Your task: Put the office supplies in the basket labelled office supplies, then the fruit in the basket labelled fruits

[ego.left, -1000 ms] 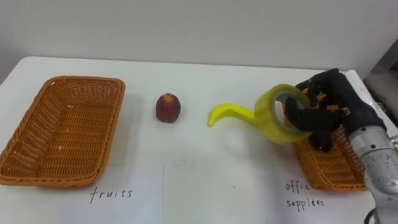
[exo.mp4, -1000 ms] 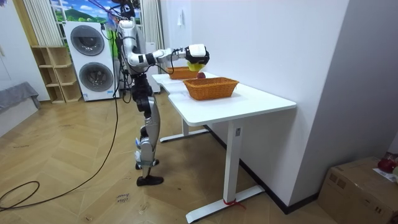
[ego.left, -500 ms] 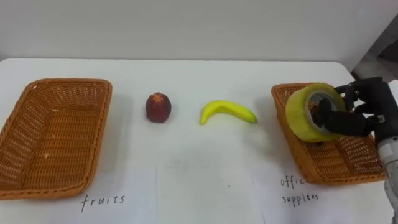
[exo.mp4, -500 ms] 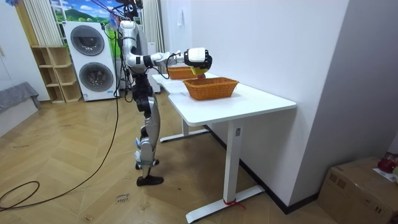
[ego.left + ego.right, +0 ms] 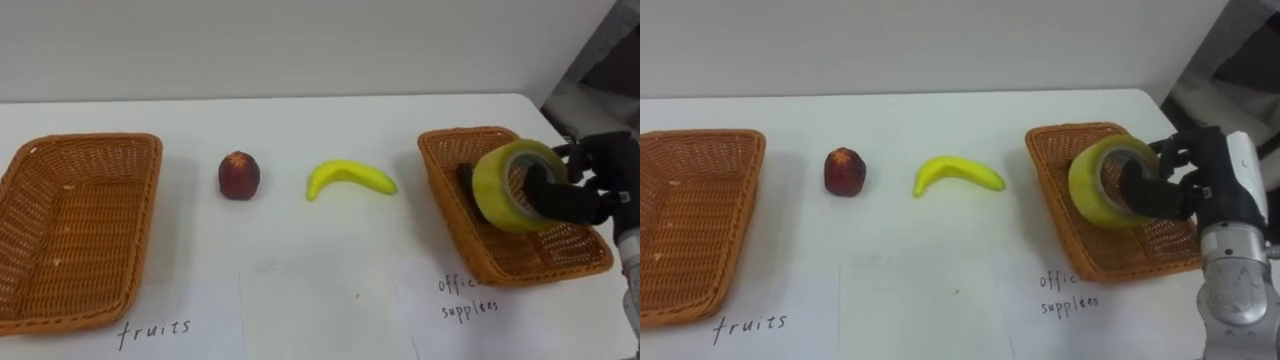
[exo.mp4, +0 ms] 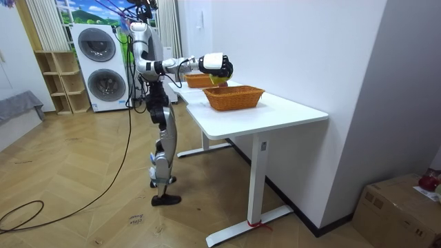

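My right hand is shut on a yellow roll of tape, with the thumb through its hole. It holds the roll just above the inside of the wicker basket at the table's right. A yellow banana lies on the table left of that basket. A dark red fruit sits further left. The other wicker basket stands at the far left with nothing in it.
Paper labels lie on the white table before each basket. A wall runs behind the table. In the room view I stand at the table's side, with washing machines behind me.
My right hand has carried the tape from above the table beside the banana rightward over the right basket. The camera has also turned to the right.
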